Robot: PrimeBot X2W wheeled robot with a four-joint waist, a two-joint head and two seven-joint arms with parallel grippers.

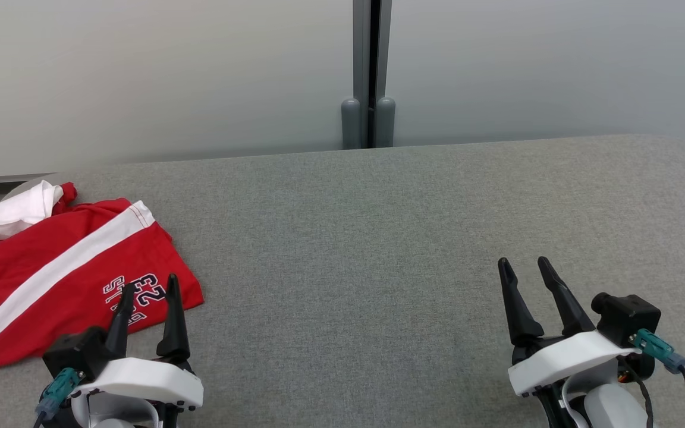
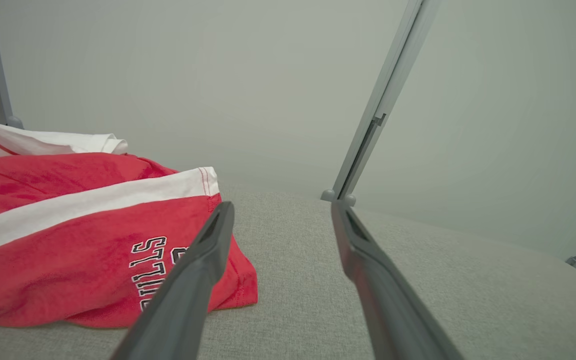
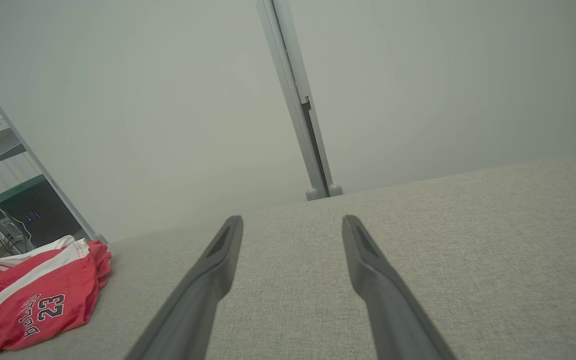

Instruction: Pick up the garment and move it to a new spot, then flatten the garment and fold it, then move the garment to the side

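Garment (image 1: 69, 273), red with a white stripe and dark lettering with the number 23, lies rumpled at the middle left of the head view, on the grey fabric worktop (image 1: 348, 267). It runs off the left edge of the frame, and a white part is bunched at its upper left, close to the worktop's far edge.

The left pincer (image 1: 151, 283) sits at the lower left with its fingers spread wide and holding nothing. Its tips overlap the garment's lower right corner, right at the lettering. In the left wrist view the left pincer (image 2: 282, 204) has one finger crossing in front of the print on the garment (image 2: 68, 240) and the other over bare grey cloth. Neither tip touches the fabric.

The right pincer (image 1: 522, 261), at the lower right, is also spread wide with nothing in it, well apart from the garment. In its own view the right pincer (image 3: 292, 218) points across grey cloth, with the garment (image 3: 33, 295) at the lower left.

The worktop's far edge crosses the upper part of the head view and rounds off at the right. Behind it stand pale panels joined by a grey post (image 1: 369, 71). Plain grey surface stretches from the garment's hem to the right edge of the frame.
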